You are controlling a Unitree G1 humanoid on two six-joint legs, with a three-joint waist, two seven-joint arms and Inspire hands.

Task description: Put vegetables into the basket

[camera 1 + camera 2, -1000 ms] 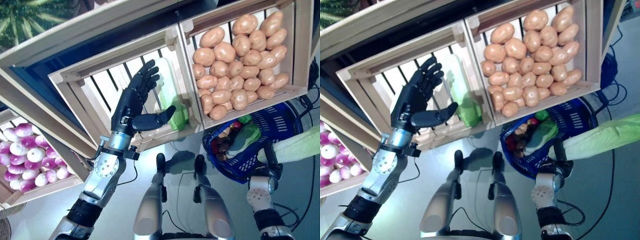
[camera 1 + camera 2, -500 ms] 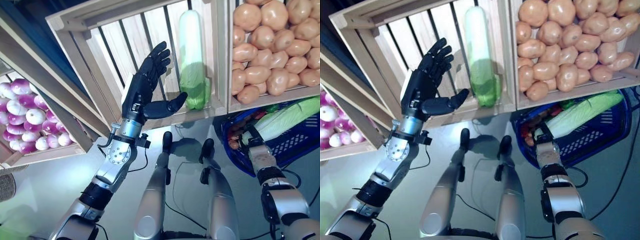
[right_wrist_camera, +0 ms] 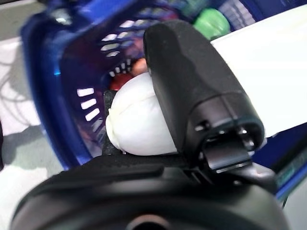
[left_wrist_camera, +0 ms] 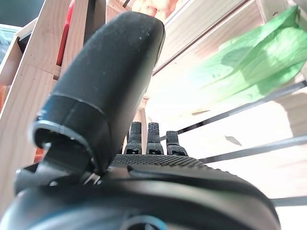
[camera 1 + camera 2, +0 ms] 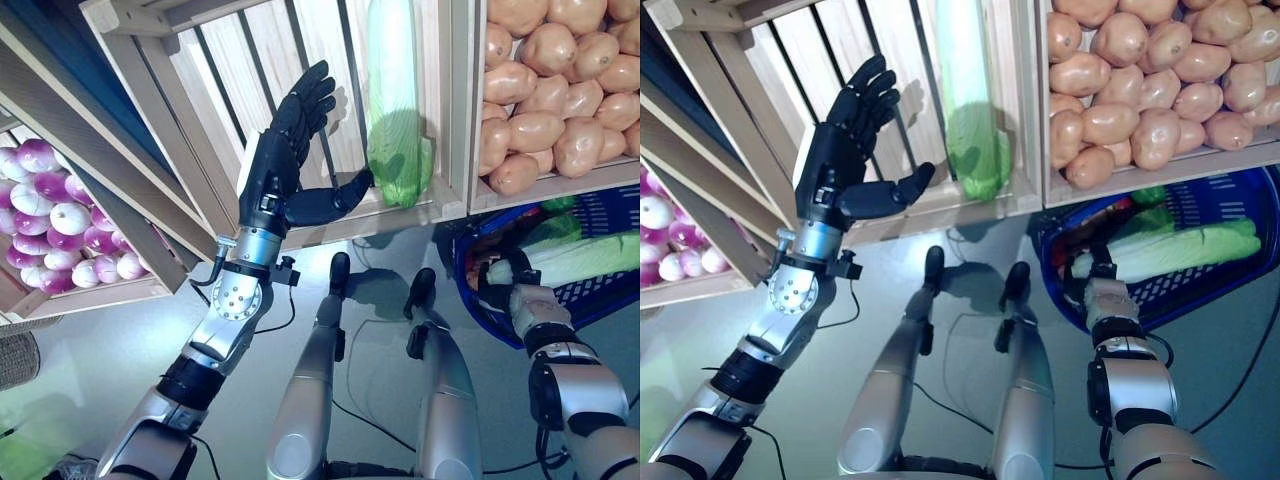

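Observation:
My right hand (image 5: pixel 1097 281) is shut on the white stem end of a long pale-green cabbage (image 5: pixel 1180 250), thumb (image 3: pixel 192 81) over the stem (image 3: pixel 139 122). The cabbage lies across the blue basket (image 5: pixel 605 205) on the floor at the right, over other vegetables inside. A second long cabbage (image 5: pixel 395 110) stands in the slatted wooden crate (image 5: pixel 250 60). My left hand (image 5: pixel 272 175) is open, fingers straight, raised in front of that crate just left of the cabbage, touching nothing. The left wrist view shows its thumb (image 4: pixel 105 81) and the green leaves (image 4: pixel 249 62) beyond.
A crate of potatoes (image 5: pixel 545 90) sits right of the cabbage crate, above the basket. A lower crate of purple-and-white turnips (image 5: pixel 50 230) is at the far left. Grey floor lies between the shelves and me.
The camera has shifted. My right hand has brought the cabbage from beside the basket down across it, now lying more level. My left hand stays open by the crate.

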